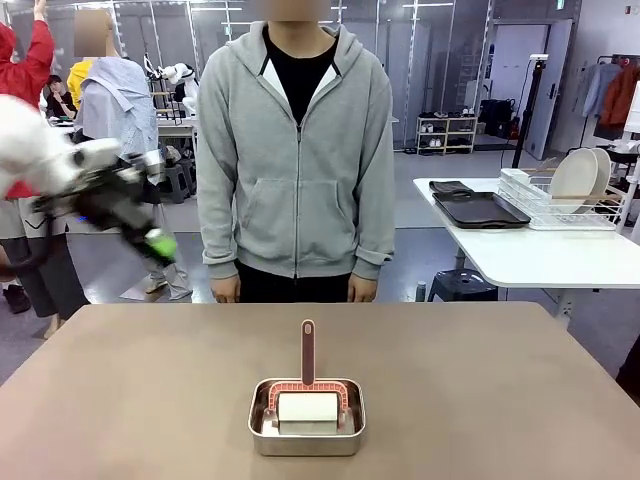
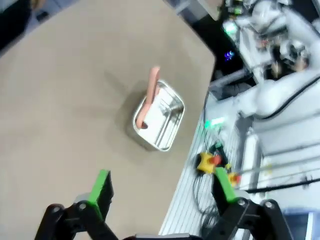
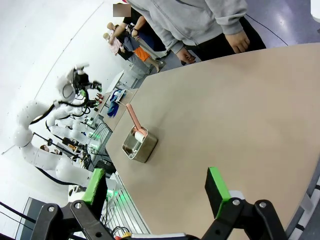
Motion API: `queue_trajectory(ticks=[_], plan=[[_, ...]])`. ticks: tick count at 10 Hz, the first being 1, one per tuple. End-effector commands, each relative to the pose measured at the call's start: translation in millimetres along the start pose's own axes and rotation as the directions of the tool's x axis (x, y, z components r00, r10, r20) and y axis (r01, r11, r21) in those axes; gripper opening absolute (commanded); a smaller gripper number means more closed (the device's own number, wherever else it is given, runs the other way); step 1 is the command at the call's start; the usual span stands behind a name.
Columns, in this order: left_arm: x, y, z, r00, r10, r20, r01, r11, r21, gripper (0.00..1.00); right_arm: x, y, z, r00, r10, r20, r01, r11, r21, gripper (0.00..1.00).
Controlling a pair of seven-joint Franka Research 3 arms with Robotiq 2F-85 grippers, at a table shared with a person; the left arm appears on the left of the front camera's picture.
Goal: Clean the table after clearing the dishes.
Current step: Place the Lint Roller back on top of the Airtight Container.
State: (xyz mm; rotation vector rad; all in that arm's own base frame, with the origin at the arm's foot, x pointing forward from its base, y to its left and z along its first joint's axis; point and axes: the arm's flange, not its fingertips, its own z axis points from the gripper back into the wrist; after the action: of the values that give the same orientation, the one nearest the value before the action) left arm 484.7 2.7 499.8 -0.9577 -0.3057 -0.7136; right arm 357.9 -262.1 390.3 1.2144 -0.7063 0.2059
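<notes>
Item: worktop point(image 1: 480, 400), taupe, dishes gone to white side table point(image 1: 540, 250). On it, near robot edge, centre: steel pan point(image 1: 306, 418) w/ lint roller point(image 1: 308, 400), handle upright. Left pincer point(image 1: 158, 243) raised far-left, wide, empty; right pincer point(image 3: 157, 192) wide, empty. Advice: approach handle from above, grip mid-handle, lift straight.

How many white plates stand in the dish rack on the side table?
2 plates, upright side by side at the right end of the dish rack on the white table; others may be hidden.
</notes>
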Motion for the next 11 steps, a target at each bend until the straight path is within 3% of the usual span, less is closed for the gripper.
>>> queue_trajectory(ticks=[1,2,4,6,9,10,11], plan=[[-95,13,41,0.916,0.207,0.343,-0.215,0.977,-0.016,1.00,-2,4,-3,1.000,0.006,0.008,-0.006,1.000,-0.010,1.00],[-144,22,75,0.855,0.256,0.450,-0.243,0.966,-0.088,1.00,-2,4,-3,1.000,0.006,0.008,-0.006,1.000,-0.010,1.00],[-231,37,120,0.745,0.332,0.579,-0.271,0.943,-0.191,1.00,-2,4,-3,1.000,0.006,0.008,-0.006,1.000,-0.010,1.00],[-294,44,141,0.727,0.327,0.604,-0.261,0.945,-0.198,1.00,-2,4,-3,1.000,0.006,0.008,-0.006,1.000,-0.010,1.00],[-314,58,150,0.708,0.404,0.579,-0.381,0.909,-0.168,1.00,-2,4,-3,1.000,0.006,0.008,-0.006,1.000,-0.010,1.00],[-306,64,148,0.709,0.402,0.580,-0.368,0.912,-0.183,1.00,-2,4,-3,1.000,0.006,0.008,-0.006,1.000,-0.010,1.00],[-322,51,145,0.683,0.398,0.613,-0.354,0.914,-0.199,1.00,-2,4,-3,1.000,0.006,0.008,-0.006,1.000,-0.010,1.00]])
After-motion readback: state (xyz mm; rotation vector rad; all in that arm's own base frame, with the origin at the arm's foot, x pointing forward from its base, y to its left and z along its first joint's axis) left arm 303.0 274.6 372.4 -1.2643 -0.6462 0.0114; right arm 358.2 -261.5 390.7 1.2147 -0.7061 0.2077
